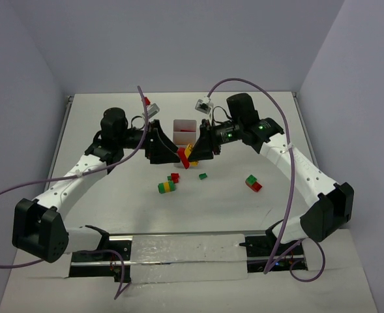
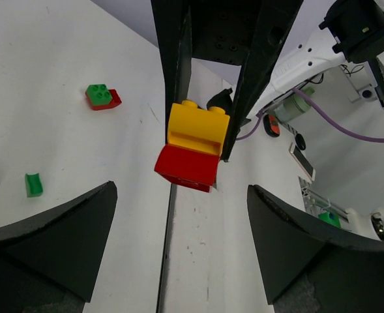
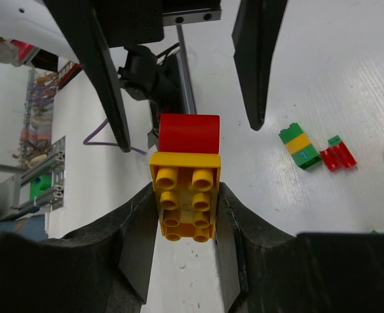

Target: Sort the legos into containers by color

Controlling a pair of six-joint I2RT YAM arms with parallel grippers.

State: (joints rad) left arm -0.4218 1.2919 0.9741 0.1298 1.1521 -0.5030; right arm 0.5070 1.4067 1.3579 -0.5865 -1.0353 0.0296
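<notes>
A yellow brick with a red brick stuck to it (image 1: pixel 186 156) hangs above the table in front of the white tray (image 1: pixel 185 121). My right gripper (image 3: pixel 185 202) is shut on the yellow brick (image 3: pixel 185 195), and the red brick (image 3: pixel 189 134) sticks out beyond its fingertips. My left gripper (image 2: pixel 182 241) faces this stack (image 2: pixel 193 147) from the other side, open and just short of it. In the right wrist view the left fingers (image 3: pixel 90 72) stand on either side of the red brick without touching it. Something red lies in one tray compartment.
Loose legos lie on the table nearer the arms: a green-yellow-green stack (image 1: pixel 167 188), a red and green pair (image 1: pixel 174 177), a small green brick (image 1: pixel 203 175) and a green-on-red stack (image 1: pixel 253 183). Purple cables arc over both arms.
</notes>
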